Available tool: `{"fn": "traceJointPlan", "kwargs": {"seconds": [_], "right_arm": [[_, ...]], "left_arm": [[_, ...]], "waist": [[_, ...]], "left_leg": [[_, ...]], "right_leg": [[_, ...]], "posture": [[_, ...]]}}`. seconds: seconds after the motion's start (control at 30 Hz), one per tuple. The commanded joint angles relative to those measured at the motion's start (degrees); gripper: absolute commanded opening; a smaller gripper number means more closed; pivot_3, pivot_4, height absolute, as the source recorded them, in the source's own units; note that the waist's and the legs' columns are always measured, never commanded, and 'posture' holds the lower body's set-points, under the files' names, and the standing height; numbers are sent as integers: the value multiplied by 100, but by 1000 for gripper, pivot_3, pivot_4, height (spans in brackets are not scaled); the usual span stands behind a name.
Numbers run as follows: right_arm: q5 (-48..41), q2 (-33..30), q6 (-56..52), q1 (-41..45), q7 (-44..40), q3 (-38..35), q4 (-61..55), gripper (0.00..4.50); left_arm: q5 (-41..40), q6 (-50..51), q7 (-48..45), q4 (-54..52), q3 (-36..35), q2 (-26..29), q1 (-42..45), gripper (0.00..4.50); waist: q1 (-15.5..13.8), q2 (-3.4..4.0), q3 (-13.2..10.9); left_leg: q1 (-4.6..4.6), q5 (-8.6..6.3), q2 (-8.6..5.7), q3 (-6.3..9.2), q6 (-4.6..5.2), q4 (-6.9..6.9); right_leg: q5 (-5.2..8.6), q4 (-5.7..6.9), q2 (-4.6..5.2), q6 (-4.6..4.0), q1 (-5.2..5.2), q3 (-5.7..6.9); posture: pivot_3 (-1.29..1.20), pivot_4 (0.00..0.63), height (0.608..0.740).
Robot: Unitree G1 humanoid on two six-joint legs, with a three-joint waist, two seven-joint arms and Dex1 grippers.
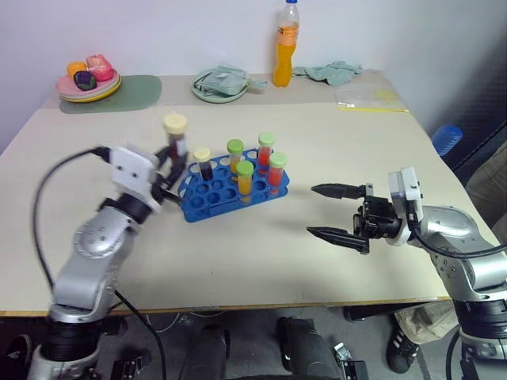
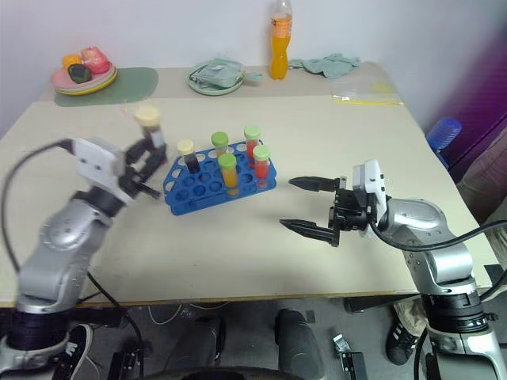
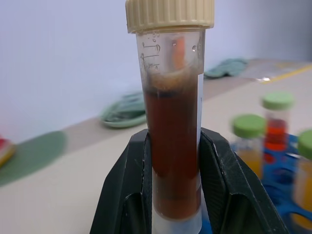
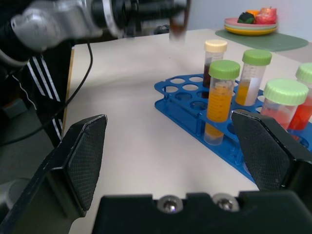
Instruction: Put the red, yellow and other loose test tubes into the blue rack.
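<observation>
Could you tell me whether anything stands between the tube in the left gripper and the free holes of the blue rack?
Nothing visible does. The left gripper holds the cream-capped tube upright just beside the blue rack, whose near holes are open; the standing tubes sit further along.

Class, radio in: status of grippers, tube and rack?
Left gripper shut on brown tube, beside rack. Right gripper open, empty. Five tubes racked. Nothing in the way.

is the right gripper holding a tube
No, the right gripper is open and empty, right of the rack.
</observation>
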State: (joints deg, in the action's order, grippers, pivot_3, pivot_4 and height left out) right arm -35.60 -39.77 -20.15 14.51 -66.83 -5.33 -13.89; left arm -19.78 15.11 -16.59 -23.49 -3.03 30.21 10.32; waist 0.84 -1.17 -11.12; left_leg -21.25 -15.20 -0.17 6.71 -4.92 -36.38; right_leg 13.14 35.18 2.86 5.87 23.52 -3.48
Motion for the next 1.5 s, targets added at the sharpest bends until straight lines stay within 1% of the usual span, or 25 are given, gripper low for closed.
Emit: {"fn": "traceJointPlan", "kwargs": {"seconds": [0.03,0.13,0.23,0.37,0.47,0.77,0.87,1.0,1.13,1.27,1.4,1.47,1.5], "right_arm": [[11,-49,183,-38,19,-182,-120,4500],[41,-53,236,-110,39,-200,-130,4500],[52,-91,265,-167,44,-236,-134,4500],[74,-124,303,-169,54,-266,-123,4500],[74,-105,296,-140,84,-241,-157,4500],[119,-89,368,-159,76,-210,-151,4500],[129,-84,373,-175,93,-211,-176,4500],[141,-96,407,-211,93,-229,-178,4500],[154,-93,434,-208,109,-217,-169,4500],[164,-88,465,-200,109,-208,-149,4500],[194,-84,517,-229,107,-185,-141,4500],[204,-86,531,-220,94,-181,-113,4500],[211,-87,539,-221,87,-178,-106,4500]], "left_arm": [[627,-842,-184,400,257,-155,40,776],[961,-1205,-230,920,482,-392,-1,776],[1199,-1394,-187,925,616,-638,-66,776],[1426,-1622,-347,1074,696,-665,-195,776],[1521,-1801,-396,1336,707,-757,-203,776],[1527,-1938,-602,1574,811,-1019,-296,776],[1387,-1849,-545,1660,685,-1170,-279,776],[1123,-1823,-774,1806,557,-1221,-185,776],[643,-1497,-764,1969,221,-1374,-95,776],[586,-1464,-810,2041,118,-1372,-89,776],[158,-1170,-1098,1890,51,-1384,-163,776],[118,-1326,-1245,1676,7,-1298,-239,1807],[90,-1368,-1289,1517,-27,-1255,-296,2166]], "waist": [[6,0,0],[1,2,1],[-1,1,0],[-4,2,1],[-4,2,1],[0,10,5],[-4,16,9],[-3,18,10],[-1,21,12],[11,21,12],[18,21,12],[23,21,12],[28,21,12]], "left_leg": [[0,0,0,0,0,0],[6,0,0,0,1,3],[1,0,0,0,1,-2],[2,-1,0,1,2,-2],[4,-1,0,1,2,-3],[9,-1,0,1,2,-2],[11,-1,0,1,2,-2],[15,-1,0,1,2,-3],[17,-1,0,1,2,-4],[18,-1,1,2,2,-4],[19,-1,1,2,2,-3],[19,-1,1,2,2,-3],[19,-1,1,2,2,-3]], "right_leg": [[0,1,0,0,0,0],[0,3,-2,0,-1,0],[-1,2,-1,3,-1,0],[-7,3,-2,13,-1,0],[-5,4,-2,9,-2,0],[-5,4,-2,10,-7,0],[-6,4,-2,13,-9,0],[-5,5,-2,12,-12,0],[-3,6,-2,11,-15,0],[-4,7,-3,11,-14,0],[-3,8,-4,10,-14,0],[-3,8,-4,11,-14,0],[-3,7,-4,11,-14,0]], "posture": [[0,150,740],[0,150,740],[0,150,740],[0,150,740],[0,150,740],[0,150,740],[0,150,740],[0,150,740],[0,150,740],[0,150,740],[0,150,740],[0,150,740],[0,150,740]]}}
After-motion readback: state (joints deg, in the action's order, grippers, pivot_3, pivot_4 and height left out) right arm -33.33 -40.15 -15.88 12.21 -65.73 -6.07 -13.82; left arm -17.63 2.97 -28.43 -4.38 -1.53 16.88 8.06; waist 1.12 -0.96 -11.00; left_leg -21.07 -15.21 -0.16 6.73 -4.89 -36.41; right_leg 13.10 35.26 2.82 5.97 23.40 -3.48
